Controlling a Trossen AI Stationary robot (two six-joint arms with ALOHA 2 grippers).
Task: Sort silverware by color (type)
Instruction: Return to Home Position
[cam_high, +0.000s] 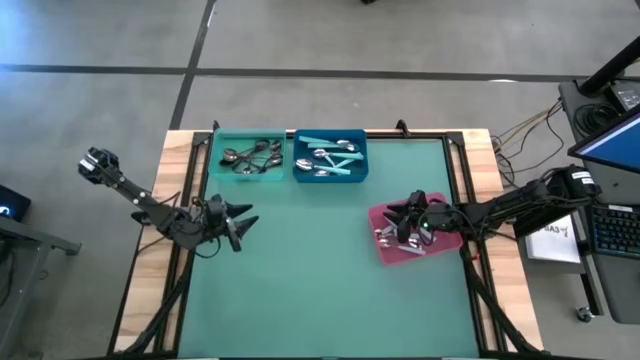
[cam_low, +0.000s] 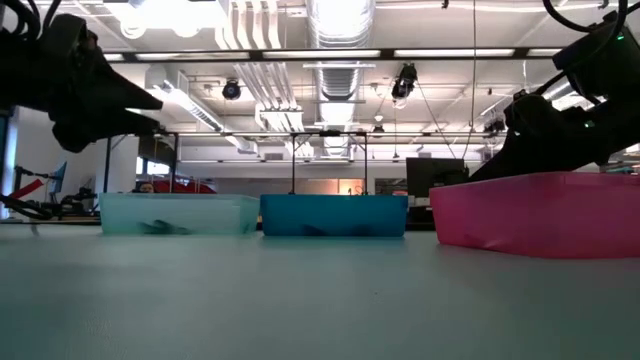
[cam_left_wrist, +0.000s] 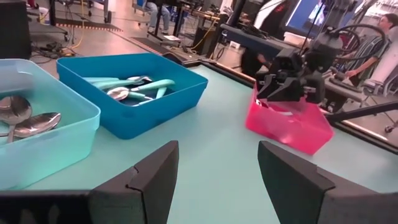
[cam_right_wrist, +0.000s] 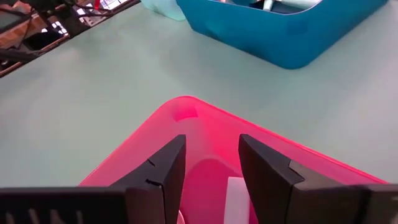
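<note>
Three bins hold the silverware. Dark metal spoons (cam_high: 250, 157) lie in the pale turquoise bin (cam_high: 213, 160) at the far left. Turquoise-handled spoons (cam_high: 332, 155) lie in the blue bin (cam_high: 330, 178) beside it. Shiny spoons (cam_high: 395, 238) lie in the pink bin (cam_high: 385, 252) at the right. My right gripper (cam_right_wrist: 212, 144) stands open, slanting down over the pink bin's left corner (cam_right_wrist: 186, 102), with a pale shape below its fingers. My left gripper (cam_left_wrist: 217, 149) is open above bare table at the left, pointing toward the table's right edge.
The green mat (cam_high: 320, 280) lies bare between the bins and the near edge. A wooden border with a black frame (cam_high: 470, 200) runs round it. A monitor and keyboard (cam_high: 610, 225) stand off the table's right side.
</note>
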